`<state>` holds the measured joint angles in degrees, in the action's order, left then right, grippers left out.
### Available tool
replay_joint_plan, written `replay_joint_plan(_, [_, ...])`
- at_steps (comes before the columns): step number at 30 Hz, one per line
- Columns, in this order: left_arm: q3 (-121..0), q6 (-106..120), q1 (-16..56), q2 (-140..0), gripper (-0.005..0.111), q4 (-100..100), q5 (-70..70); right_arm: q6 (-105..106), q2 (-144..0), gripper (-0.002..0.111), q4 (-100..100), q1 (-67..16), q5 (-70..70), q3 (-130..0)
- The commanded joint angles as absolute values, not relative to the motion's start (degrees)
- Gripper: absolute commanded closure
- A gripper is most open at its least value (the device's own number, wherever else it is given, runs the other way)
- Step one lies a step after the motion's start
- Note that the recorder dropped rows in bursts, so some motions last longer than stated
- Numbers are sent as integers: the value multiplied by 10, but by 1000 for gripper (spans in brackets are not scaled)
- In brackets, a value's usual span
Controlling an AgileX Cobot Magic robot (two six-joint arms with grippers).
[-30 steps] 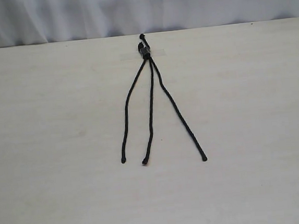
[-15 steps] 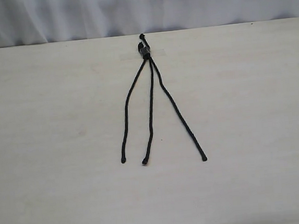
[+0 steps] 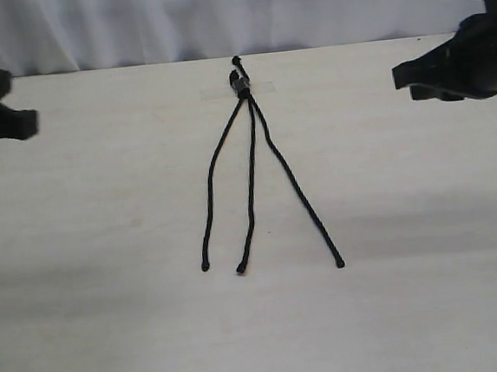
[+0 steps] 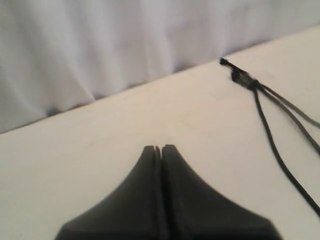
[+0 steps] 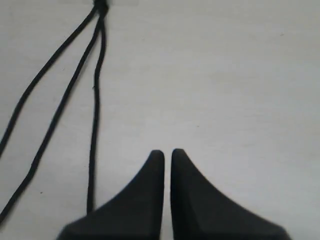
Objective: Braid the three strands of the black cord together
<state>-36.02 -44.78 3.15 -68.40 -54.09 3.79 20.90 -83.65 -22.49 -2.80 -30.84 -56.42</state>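
Only exterior, three strands (image 3: 251, 186) full-length, seemingly separate

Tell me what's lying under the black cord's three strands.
Only the bare pale table shows under the three strands. A faint rectangular patch, perhaps tape, crosses the knotted head; directly beneath the knot is hidden.

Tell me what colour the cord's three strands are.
Black; the three strands show best in the exterior view.

Bright, even light; faint shadow bands; soft-focus left claw (image 4: 158, 148).
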Motion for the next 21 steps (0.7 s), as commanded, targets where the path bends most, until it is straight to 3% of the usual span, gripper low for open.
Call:
replay_joint_plan(1, [-444, -435, 187, -771, 107, -564, -102, 346, -900, 104, -344, -28, -328, -593])
replay_joint_plan(6, [-531, -435, 306, -871, 107, -546, -149, 388, -948, 104, -398, -28, -332, -632])
replay_joint_plan(15, [-601, -439, 321, -1026, 106, -499, -135, 404, -977, 104, -397, -28, -333, -671])
replay_joint_plan(18, [-603, -439, 321, -1065, 97, -498, -90, 420, -981, 104, -397, -28, -326, -672])
replay_joint_plan(21, [-610, -439, 321, -1099, 80, -476, -66, 421, -981, 104, -397, -28, -324, -672])
